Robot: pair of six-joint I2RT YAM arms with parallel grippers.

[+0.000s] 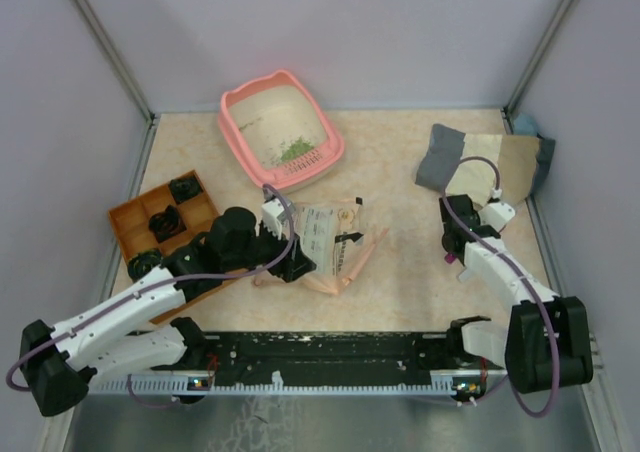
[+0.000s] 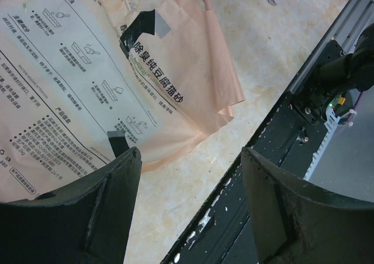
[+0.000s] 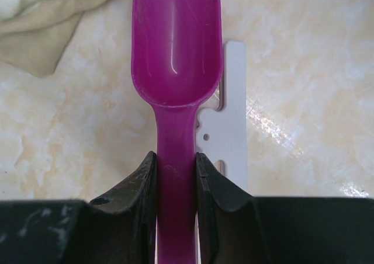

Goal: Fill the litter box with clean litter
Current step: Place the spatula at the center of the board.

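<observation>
The left pincer [image 2: 190,159] is hovering spread wide above the paper bag [image 2: 87,77], gripping nothing. The right pincer [image 3: 175,165] is pinching the handle of the magenta scoop [image 3: 176,48]. The bag is lying just in front of the litter box [image 1: 305,169], and the scoop is sitting well to its right. The clean litter [image 1: 295,151] is lying inside the litter box as a thin patch. I am judging it light, loose and prone to spilling, so it is probably calling for the stiff scoop, or for tipping the soft, crumply bag by its folded edge. I am counting one box, one bag, one scoop and one green patch.
</observation>
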